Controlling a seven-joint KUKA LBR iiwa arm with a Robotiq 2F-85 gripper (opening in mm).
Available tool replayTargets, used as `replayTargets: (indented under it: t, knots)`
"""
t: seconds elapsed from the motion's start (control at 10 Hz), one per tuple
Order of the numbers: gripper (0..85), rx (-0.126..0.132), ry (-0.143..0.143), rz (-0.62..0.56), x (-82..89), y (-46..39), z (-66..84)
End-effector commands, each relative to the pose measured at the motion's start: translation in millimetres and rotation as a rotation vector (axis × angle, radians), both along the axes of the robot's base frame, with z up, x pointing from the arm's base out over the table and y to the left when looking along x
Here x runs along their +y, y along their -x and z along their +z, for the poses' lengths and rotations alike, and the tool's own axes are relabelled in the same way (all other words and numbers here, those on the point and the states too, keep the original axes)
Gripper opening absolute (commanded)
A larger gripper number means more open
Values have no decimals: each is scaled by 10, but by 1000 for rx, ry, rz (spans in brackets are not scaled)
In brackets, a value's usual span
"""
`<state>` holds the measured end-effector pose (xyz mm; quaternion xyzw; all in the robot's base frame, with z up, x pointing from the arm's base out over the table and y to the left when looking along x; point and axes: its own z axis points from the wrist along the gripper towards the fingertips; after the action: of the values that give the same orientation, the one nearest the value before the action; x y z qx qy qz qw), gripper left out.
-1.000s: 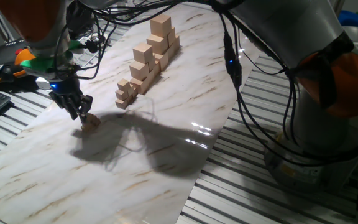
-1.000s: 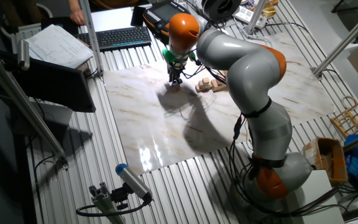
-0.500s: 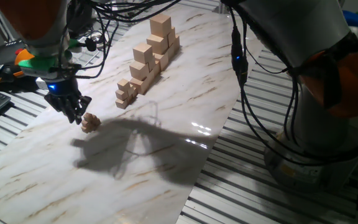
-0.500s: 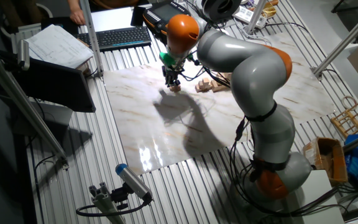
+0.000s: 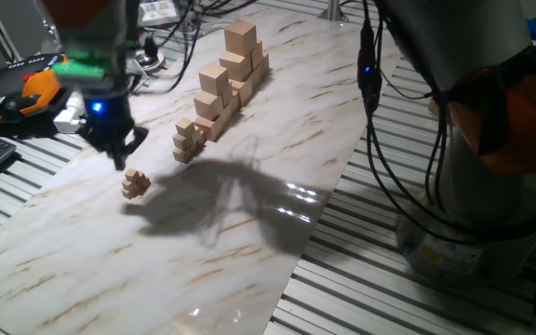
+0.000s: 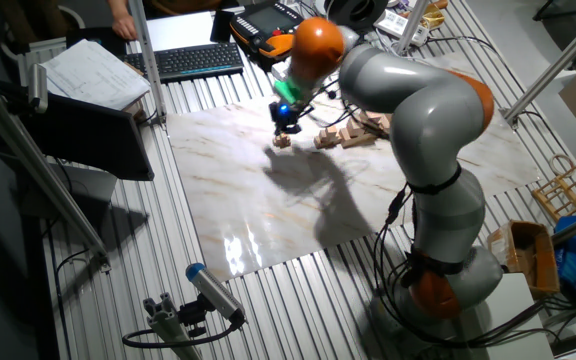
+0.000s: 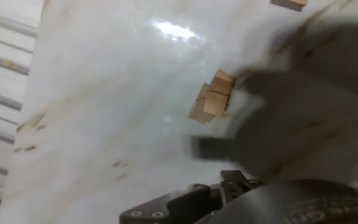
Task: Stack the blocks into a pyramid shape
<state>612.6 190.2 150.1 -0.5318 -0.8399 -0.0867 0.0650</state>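
Hand view, blocks [image 7: 211,98] stacked, fingers [image 5: 118,158] unseen

Two oblique table [image 5: 249,233] views, plus close downward hand view.

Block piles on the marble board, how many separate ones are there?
2. A small cluster of tiny blocks sits alone, apart from the rest. A long stepped row of bigger cubes stands farther back. Cubes within each pile may be hidden.
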Motion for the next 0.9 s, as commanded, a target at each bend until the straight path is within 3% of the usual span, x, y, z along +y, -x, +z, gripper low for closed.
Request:
replayTargets:
  t: [0.0, 0.1, 0.2, 0.3, 0.4, 0.5, 0.8]
  knots:
    - [0, -17, 12, 689, -33, 68, 58]
    - [0, -30, 87, 798, -49, 131, 86]
    - [0, -25, 199, 926, -77, 185, 115]
    - [0, -31, 224, 995, -122, 217, 147]
    - [0, -42, 200, 1040, -187, 233, 176]
    - [0, -48, 194, 1089, -238, 252, 195]
    - [0, -72, 230, 1262, -314, 351, 240]
